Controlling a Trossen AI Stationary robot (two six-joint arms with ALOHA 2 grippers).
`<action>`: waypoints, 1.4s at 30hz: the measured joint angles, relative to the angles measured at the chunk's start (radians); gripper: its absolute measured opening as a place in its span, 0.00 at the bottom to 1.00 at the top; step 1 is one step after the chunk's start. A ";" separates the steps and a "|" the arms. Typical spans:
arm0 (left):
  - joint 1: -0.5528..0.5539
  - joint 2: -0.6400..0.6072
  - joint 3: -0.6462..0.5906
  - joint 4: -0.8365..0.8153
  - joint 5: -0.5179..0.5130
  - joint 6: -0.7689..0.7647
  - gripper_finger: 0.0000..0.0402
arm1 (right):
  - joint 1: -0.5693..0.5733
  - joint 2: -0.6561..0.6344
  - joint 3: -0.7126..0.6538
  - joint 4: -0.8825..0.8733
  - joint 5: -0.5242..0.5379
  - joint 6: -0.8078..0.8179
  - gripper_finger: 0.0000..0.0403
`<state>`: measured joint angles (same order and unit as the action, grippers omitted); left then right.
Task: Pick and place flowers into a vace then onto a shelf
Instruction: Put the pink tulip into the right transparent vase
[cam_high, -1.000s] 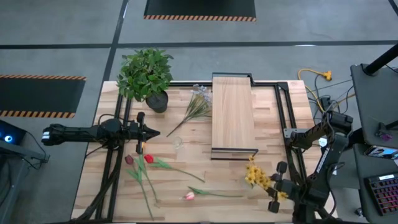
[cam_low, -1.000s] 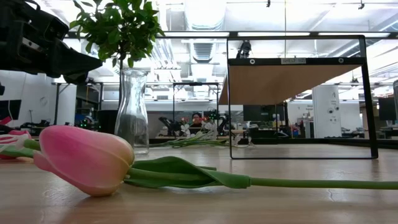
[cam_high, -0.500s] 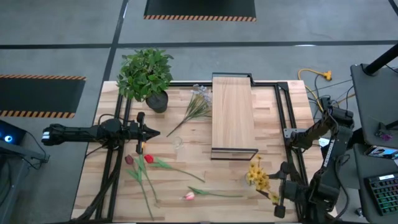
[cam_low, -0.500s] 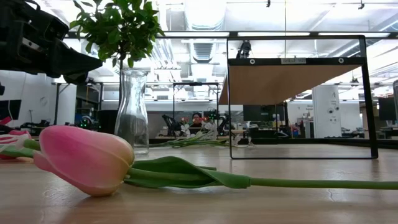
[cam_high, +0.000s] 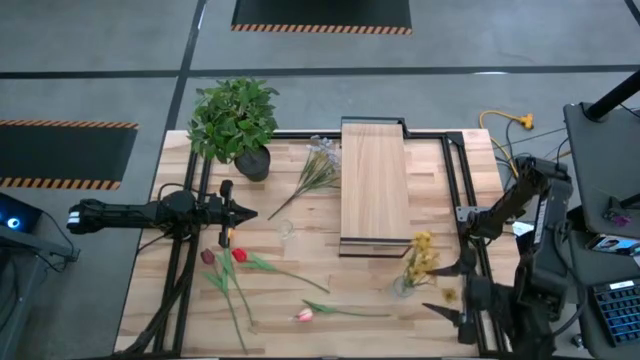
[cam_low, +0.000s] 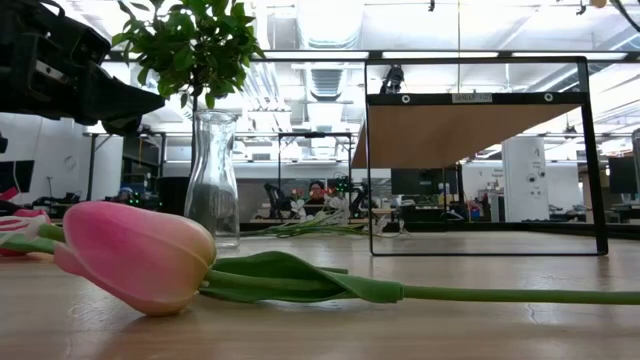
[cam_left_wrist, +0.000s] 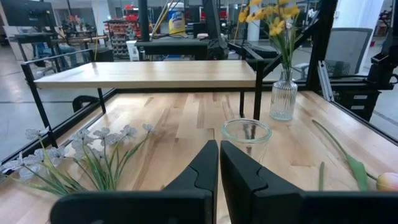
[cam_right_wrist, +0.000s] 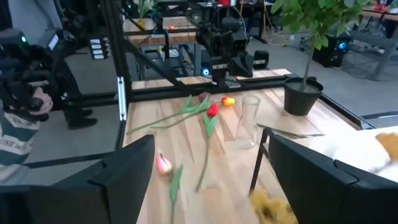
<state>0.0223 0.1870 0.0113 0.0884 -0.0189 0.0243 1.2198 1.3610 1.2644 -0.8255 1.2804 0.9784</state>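
**While the right tool stands open, the yellow bunch sits upright by the shelf**

Because the yellow flowers (cam_high: 421, 255) now stand in a small ribbed vase (cam_left_wrist: 283, 102), their long axis runs upward off the counter (cam_high: 350, 280). The vase stands just beside the near corner leg of the shelf (cam_high: 375, 180). The right tool (cam_high: 447, 292) lies close on the vase's outer side, toward the counter's right edge. Its fingers are spread wide apart and hold nothing. The vase therefore sits between that tool and the shelf. Judging by this, the right arm is much the nearer for lifting it onto the plank, with a sideways approach to the upright glass.

The left tool (cam_high: 240, 213) waits well apart, on the far side of the shelf. Its fingers are pressed together on nothing and point at a clear vase (cam_high: 287, 230) that stands empty just ahead of them. The red tulips (cam_high: 225, 257), the pink tulip (cam_high: 305, 315) and the pale sprigs (cam_high: 318, 165) lie flat and loose on the counter. The potted plant (cam_high: 235, 120) stands at the back corner.

A second ago the yellow bunch showed lower on the counter, close against the right tool. Now it is nearer the shelf's end, and the right arm has risen higher above the counter. The left arm, the clear vase and the loose flowers have not moved.
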 joint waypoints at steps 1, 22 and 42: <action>0.000 0.000 0.000 0.000 0.000 0.000 0.00 | 0.000 -0.008 0.003 0.000 0.000 -0.006 0.76; 0.000 0.000 0.000 -0.001 0.000 0.000 0.00 | -0.164 0.088 0.196 0.080 -0.190 -0.355 0.73; 0.000 0.000 0.000 -0.002 0.000 0.000 0.00 | -0.329 0.438 0.514 0.064 -0.567 -0.538 0.69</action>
<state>0.0223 0.1871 0.0113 0.0868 -0.0191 0.0245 0.8905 1.7988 1.7782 -0.7610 0.7130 0.4407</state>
